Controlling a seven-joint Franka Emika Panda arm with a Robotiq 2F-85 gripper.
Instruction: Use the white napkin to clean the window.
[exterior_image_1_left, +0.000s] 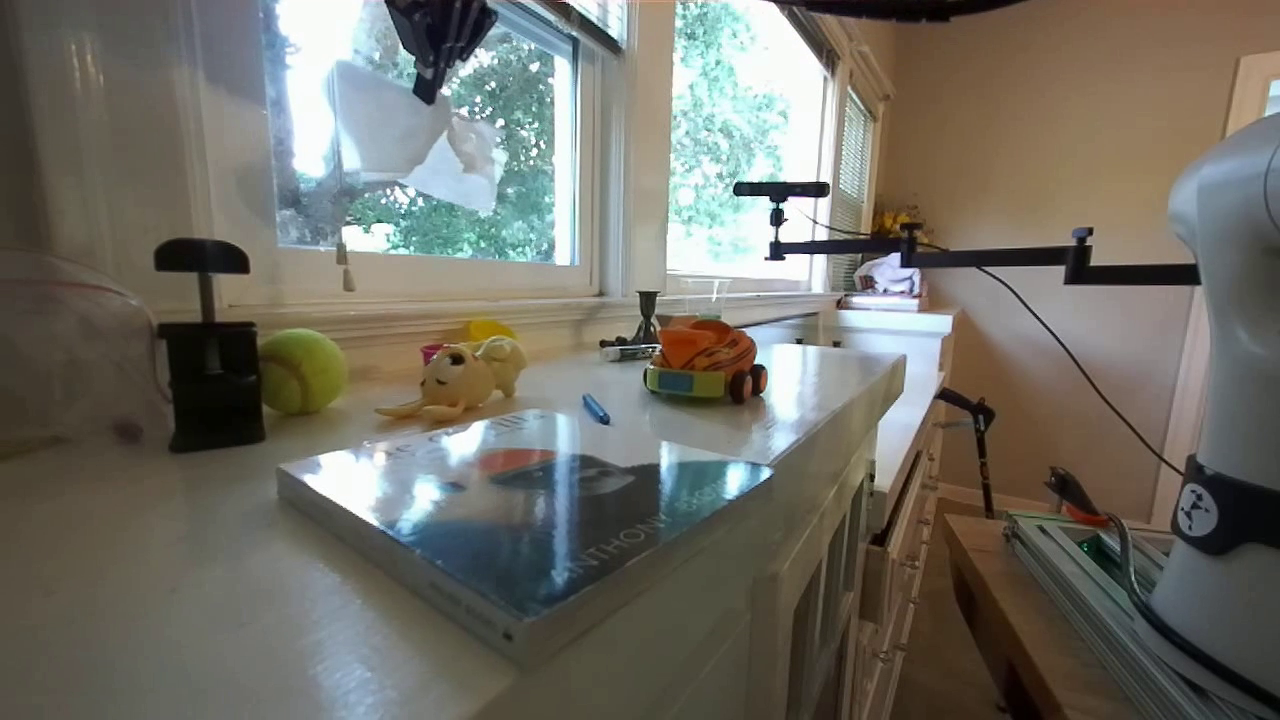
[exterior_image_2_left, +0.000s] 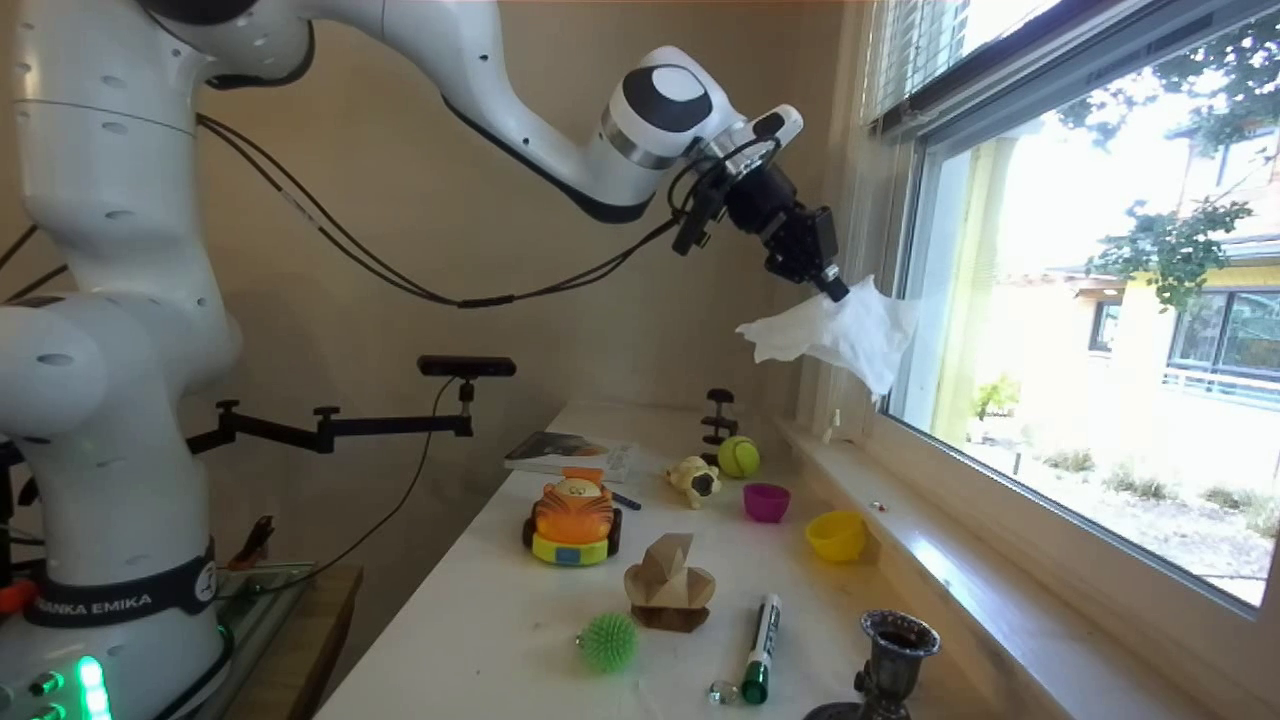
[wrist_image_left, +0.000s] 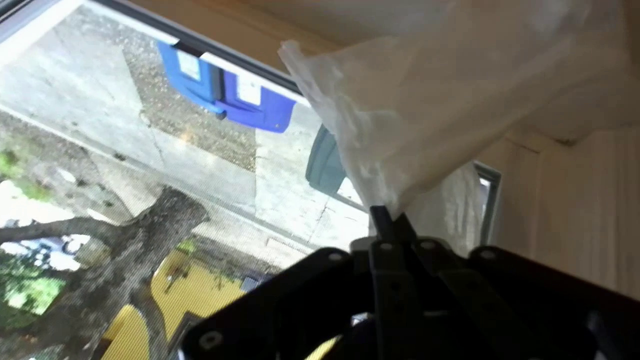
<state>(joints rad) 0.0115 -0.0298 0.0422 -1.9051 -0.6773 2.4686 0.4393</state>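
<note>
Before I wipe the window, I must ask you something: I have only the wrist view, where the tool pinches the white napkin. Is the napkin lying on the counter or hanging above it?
Observer: An exterior view shows the white napkin hanging from the tool, above the counter.
Operator: I understand. Is there also a book on this counter?
Observer: Yes, in both exterior views a book lies flat there.
Operator: And is there any ball?
Observer: Yes, a tennis ball rests near a pale yellow toy.

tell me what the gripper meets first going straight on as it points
Past the white napkin it holds, the gripper would likely meet the window near its lower frame; depth is unclear.
</note>
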